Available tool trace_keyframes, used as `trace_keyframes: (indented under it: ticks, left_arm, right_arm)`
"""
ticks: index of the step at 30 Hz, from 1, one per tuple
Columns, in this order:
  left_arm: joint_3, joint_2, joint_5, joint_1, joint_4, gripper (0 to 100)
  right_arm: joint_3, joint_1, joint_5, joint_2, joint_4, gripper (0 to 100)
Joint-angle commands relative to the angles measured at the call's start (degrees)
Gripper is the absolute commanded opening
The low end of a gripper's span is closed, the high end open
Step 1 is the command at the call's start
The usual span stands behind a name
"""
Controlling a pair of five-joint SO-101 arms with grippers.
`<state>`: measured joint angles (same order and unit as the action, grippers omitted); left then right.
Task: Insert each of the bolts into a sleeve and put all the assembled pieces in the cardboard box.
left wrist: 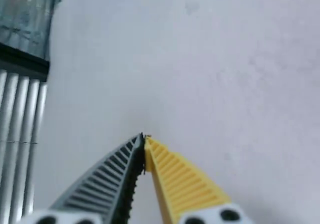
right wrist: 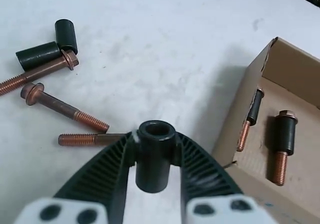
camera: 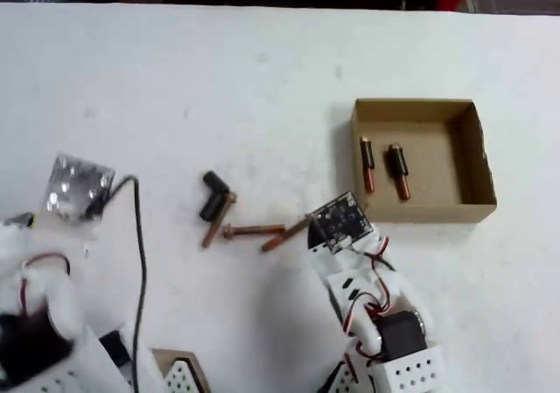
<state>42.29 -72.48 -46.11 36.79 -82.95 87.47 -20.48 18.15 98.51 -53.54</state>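
**Sleeve in the pincer, three bolts waiting**

Clamped on a black sleeve with the right gripper, ribbed pads against both sides of its round wall, open bore facing the wrist camera. Placed in the high view at lower centre-right, just beside the lower left corner of the cardboard box. Left gripper pinched together on nothing, over bare table.

Three copper bolts loose at mid-frame, left of the pincer, with two spare sleeves against the leftmost.

Likely trouble from here:
- Twisting or popping the sleeve out of the pads, given a grip on a curved surface and any sideways push at the bolt tip.
- Skidding or rolling a bolt away, with nothing pinning it to the table.
- Knocking the nearest bolt, its end tucked close under the pincer.
- Nudging the box wall, so close alongside.

Inside the box: two assembled pieces, side by side and apart, in its left half; right half bare.
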Motion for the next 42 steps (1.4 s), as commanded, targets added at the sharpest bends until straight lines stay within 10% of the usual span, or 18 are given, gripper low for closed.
trace_keyframes:
  ticks: [1,17,42]
  left_arm:
    - [-7.82,7.25,3.08,-6.46,-5.80,2]
    - [-10.73,32.40,22.86,-40.40,-9.23,3]
    - [-16.53,65.80,24.62,-43.65,10.90,15]
  right_arm:
    - [-0.62,0.31,-0.53,0.66,1.45,1.7]
    - [-0.62,0.31,-0.53,0.66,1.45,1.7]
    - [0.00,0.31,-0.53,0.66,1.54,1.7]
